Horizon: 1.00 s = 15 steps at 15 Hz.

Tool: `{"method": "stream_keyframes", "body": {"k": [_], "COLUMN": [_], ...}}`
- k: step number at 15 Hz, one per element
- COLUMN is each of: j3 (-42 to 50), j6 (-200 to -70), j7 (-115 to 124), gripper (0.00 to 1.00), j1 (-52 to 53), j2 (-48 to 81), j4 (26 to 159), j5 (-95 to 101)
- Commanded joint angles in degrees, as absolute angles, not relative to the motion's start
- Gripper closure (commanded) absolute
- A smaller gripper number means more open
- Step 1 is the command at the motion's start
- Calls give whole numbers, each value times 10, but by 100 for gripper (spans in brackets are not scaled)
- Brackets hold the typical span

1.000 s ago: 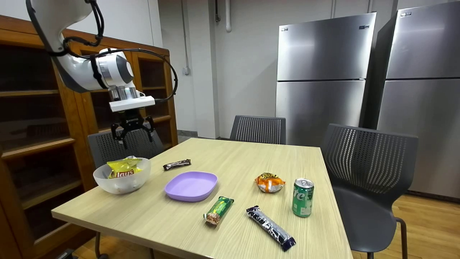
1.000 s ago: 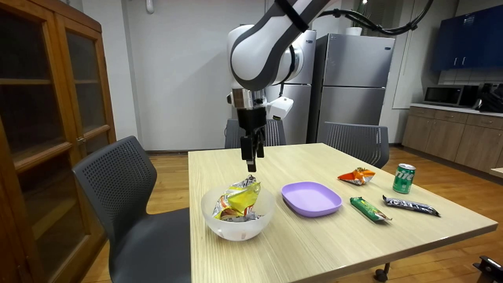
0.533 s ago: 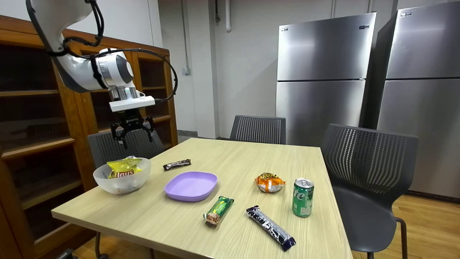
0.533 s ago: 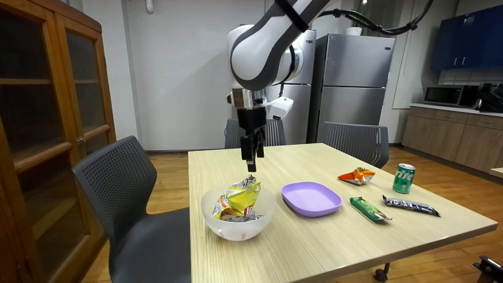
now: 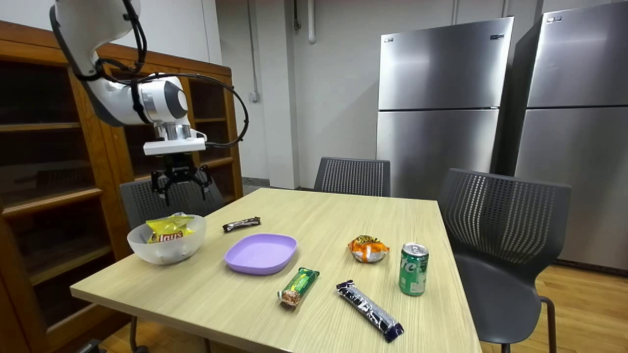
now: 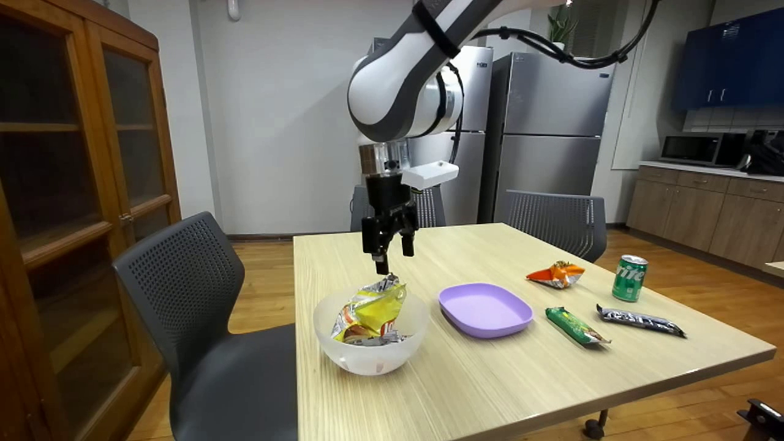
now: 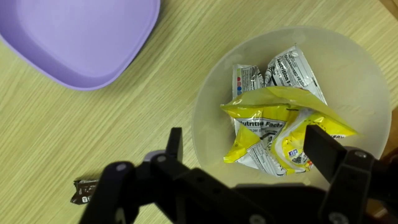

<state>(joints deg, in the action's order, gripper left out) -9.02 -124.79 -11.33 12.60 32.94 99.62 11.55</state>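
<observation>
My gripper (image 5: 185, 197) is open and empty, pointing down above a frosted bowl (image 5: 167, 252). It also shows over the bowl's far side in an exterior view (image 6: 395, 261). The bowl holds a yellow chip bag (image 6: 376, 312) and silver-white packets (image 7: 289, 73). In the wrist view, the right finger (image 7: 323, 149) overlaps the yellow bag, while the left finger (image 7: 174, 143) shows over the wood outside the bowl's rim (image 7: 357, 93). A purple plate (image 7: 80, 46) lies beside the bowl. A small brown bar (image 7: 83, 191) is partly hidden by the gripper there; it shows whole in an exterior view (image 5: 241, 224).
Further along the table lie a green-wrapped bar (image 5: 299, 287), a dark silver bar (image 5: 368, 311) and an orange bag (image 5: 368, 248). A green can (image 5: 413, 269) stands near the table's side edge. Grey chairs (image 6: 184, 294) stand around the table.
My gripper has turned about its vertical axis, and the arm has shifted slightly. The fingers look more spread apart in an exterior view. The bowl, plate and snacks have not moved.
</observation>
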Motion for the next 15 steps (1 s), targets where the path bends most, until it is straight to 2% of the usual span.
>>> {"method": "stream_keyframes", "body": {"k": [1, 15], "j3": [-79, -2], "j6": [-1208, -1131], "j7": [-39, 276], "gripper": [0, 0], "j1": [133, 150], "j2": [392, 535], "j4": [901, 676], "j5": [78, 6]}}
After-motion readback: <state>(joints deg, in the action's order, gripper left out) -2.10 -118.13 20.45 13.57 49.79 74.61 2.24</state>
